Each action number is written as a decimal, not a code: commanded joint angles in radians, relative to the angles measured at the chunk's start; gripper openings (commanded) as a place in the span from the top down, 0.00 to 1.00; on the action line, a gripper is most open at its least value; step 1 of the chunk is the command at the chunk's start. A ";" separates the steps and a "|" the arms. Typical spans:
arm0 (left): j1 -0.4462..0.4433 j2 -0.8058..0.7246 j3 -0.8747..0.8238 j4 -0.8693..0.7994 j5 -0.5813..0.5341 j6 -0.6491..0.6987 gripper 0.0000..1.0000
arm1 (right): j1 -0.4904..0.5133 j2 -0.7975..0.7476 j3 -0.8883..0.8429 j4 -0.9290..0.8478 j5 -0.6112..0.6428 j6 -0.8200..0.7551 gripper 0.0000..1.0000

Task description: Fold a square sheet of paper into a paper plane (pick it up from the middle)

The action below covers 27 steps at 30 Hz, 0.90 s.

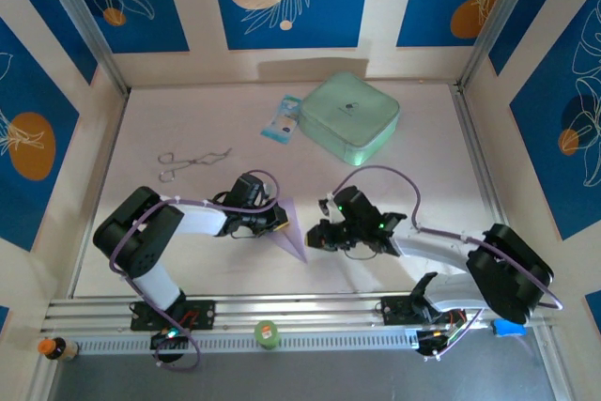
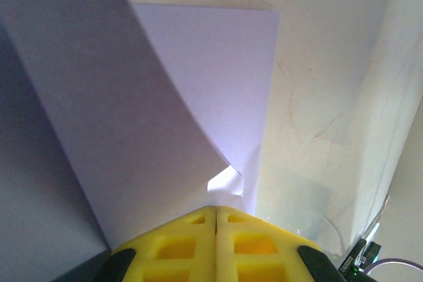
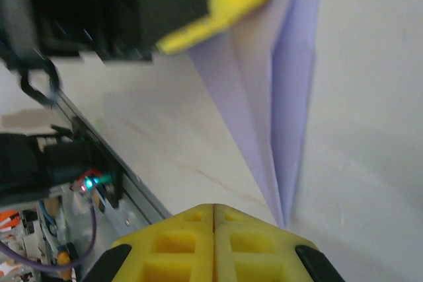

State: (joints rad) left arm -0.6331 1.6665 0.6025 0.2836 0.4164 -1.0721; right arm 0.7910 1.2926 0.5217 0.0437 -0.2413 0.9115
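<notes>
Where the two arms converge: near the centre of the surface (image 1: 432, 176), slightly toward the bases
Left hand (image 1: 279, 223): clenched; yellow fingers (image 2: 185, 242) pressed together in the left wrist view; grasping the paper (image 1: 294, 228) at its edge
Right hand (image 1: 316, 237): clenched with nothing between its fingers; fingertips flat against each other in the right wrist view; positioned just beside the pointed end of the paper
Paper: pale lavender; folded into a narrow pointed form with lengthwise creases; seen from above as a triangle between the two hands, tip toward the near edge; one layer curls upward from the grip of the left hand; contact between tip and surface cannot be told
Mint-green case (image 1: 352, 119): far side of the surface; well apart from both hands
Blue-white packet (image 1: 282, 119): just beside the mint-green case, on its left
Metal ring-handled tool (image 1: 192, 161): flat on the surface, beyond the left arm
</notes>
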 commanded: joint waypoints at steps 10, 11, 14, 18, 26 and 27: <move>-0.002 0.030 -0.024 -0.085 -0.050 0.005 0.97 | 0.048 0.349 0.274 -0.082 -0.014 -0.082 0.93; -0.002 0.030 -0.023 -0.086 -0.051 0.004 0.97 | 0.052 0.370 0.290 -0.086 -0.013 -0.086 0.93; -0.002 0.029 -0.021 -0.088 -0.051 0.004 0.97 | 0.062 0.422 0.324 -0.108 0.005 -0.085 0.93; -0.002 0.023 -0.022 -0.091 -0.051 0.006 0.97 | 0.048 0.445 0.300 -0.123 0.055 -0.068 0.93; -0.002 0.015 -0.004 -0.102 -0.054 0.018 0.96 | 0.001 0.396 0.125 0.064 -0.033 0.019 0.93; -0.002 0.015 -0.002 -0.100 -0.052 0.021 0.96 | -0.001 0.399 0.113 0.075 -0.039 0.028 0.93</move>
State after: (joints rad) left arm -0.6334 1.6657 0.6037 0.2806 0.4179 -1.0714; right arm 0.8009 1.6936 0.6876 0.1116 -0.2520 0.8967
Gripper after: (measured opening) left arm 0.064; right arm 0.068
